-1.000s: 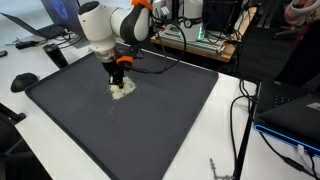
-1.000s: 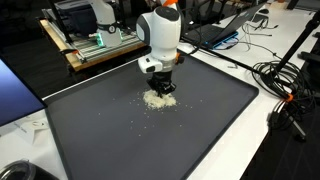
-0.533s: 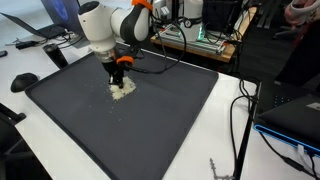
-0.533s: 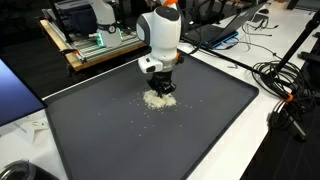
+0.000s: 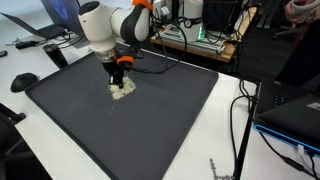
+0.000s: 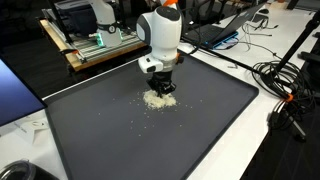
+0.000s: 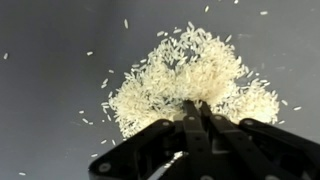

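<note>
A small heap of white rice grains (image 7: 180, 75) lies on the dark grey mat (image 5: 150, 110). In both exterior views the same heap (image 5: 122, 90) (image 6: 155, 99) sits under the white arm's black gripper (image 5: 119, 80) (image 6: 163, 88). In the wrist view the gripper (image 7: 193, 106) is nearly shut, its two fingertips slightly apart with their tips down in the middle of the rice heap. A few rice grains are held between the fingers. Loose grains lie scattered around the heap.
The mat (image 6: 150, 130) covers most of a white table. A computer mouse (image 5: 24, 81) lies off the mat's corner. Cables (image 6: 285, 95) trail beside the mat's edge, and a wooden bench with electronics (image 6: 95, 45) stands behind the arm.
</note>
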`<state>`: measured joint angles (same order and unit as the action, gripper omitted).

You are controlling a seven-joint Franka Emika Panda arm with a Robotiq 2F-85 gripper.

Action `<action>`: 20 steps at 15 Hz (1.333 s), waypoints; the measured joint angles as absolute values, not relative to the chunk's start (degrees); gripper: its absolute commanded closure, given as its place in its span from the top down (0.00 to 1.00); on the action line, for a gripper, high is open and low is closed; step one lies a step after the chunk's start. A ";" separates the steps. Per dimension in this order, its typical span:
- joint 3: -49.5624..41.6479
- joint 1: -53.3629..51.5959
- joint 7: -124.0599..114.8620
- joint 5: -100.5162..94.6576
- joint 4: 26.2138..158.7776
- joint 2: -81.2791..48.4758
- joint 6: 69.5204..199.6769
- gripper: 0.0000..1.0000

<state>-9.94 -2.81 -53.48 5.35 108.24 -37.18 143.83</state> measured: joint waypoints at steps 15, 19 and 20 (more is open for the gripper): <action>-11.40 -5.70 -53.89 -3.23 107.82 -30.21 136.01 1.00; -11.55 -9.17 -55.82 -10.00 106.12 -27.64 130.05 1.00; -11.50 -10.01 -56.35 -11.73 105.42 -27.40 128.58 1.00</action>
<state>-11.50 -10.01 -56.35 -11.73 105.42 -27.40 128.58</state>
